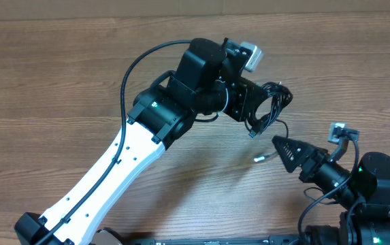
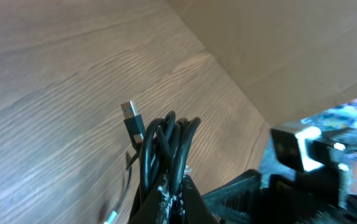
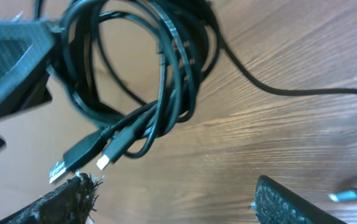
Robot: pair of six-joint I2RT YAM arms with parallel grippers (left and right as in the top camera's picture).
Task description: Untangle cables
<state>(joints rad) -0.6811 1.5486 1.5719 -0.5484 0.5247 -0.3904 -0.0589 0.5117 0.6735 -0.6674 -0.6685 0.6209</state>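
The cables are a bunch of thin black loops hanging above the wooden table, with my left gripper shut on them. In the left wrist view the bundle rises from the closed jaws, and a USB plug sticks up beside it. My right gripper sits just below the bunch, open. In the right wrist view the loops hang above the gripper, two plug tips dangle near its left finger, and nothing lies between the fingers. One cord trails to the right.
A loose silver-tipped plug dangles in the air beside the right gripper. A cardboard wall stands behind the table. The left arm's white link crosses the lower left.
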